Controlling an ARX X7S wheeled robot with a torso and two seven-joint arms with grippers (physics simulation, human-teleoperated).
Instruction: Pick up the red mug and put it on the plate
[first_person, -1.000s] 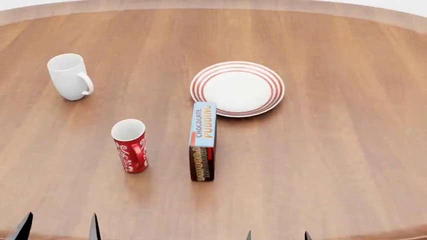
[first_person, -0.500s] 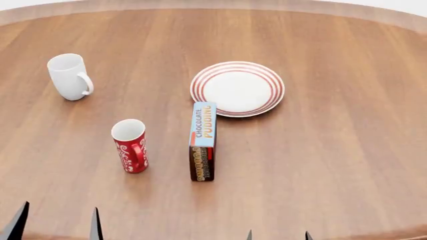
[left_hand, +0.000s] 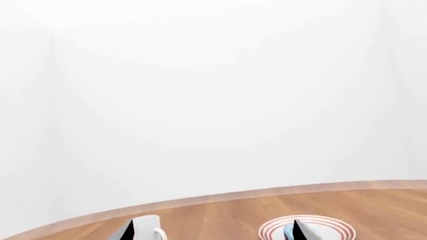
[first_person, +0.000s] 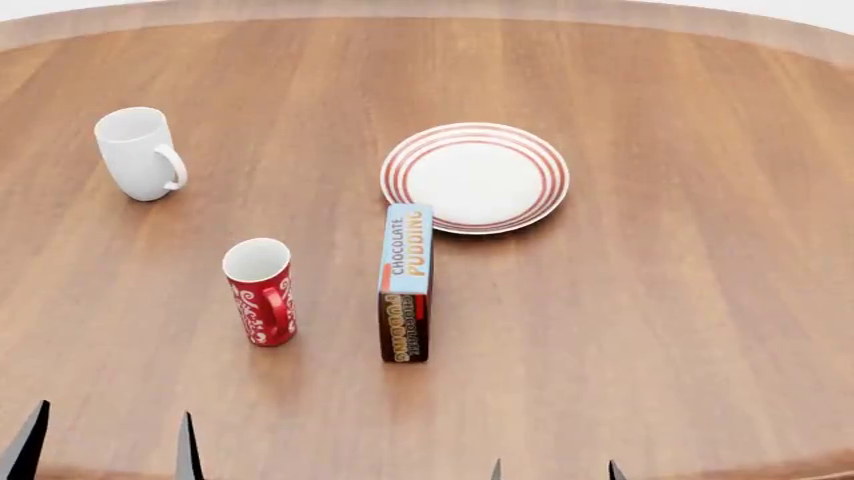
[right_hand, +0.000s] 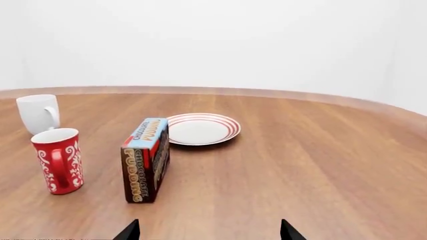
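Only the left gripper (first_person: 104, 445) had moved, its spread fingertips risen slightly at the near table edge; the right gripper (first_person: 554, 470) stayed low, also apart. Upright, the red mug (first_person: 260, 291) stood untouched on the wooden table (first_person: 667, 330), well short of the plate (first_person: 475, 177). Between them stood the chocolate pudding box (first_person: 406, 282), likely to be toppled by a low carry.

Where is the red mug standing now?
In the head view the red mug stands upright on the table's left half, beside the pudding box, nearer than the white mug.
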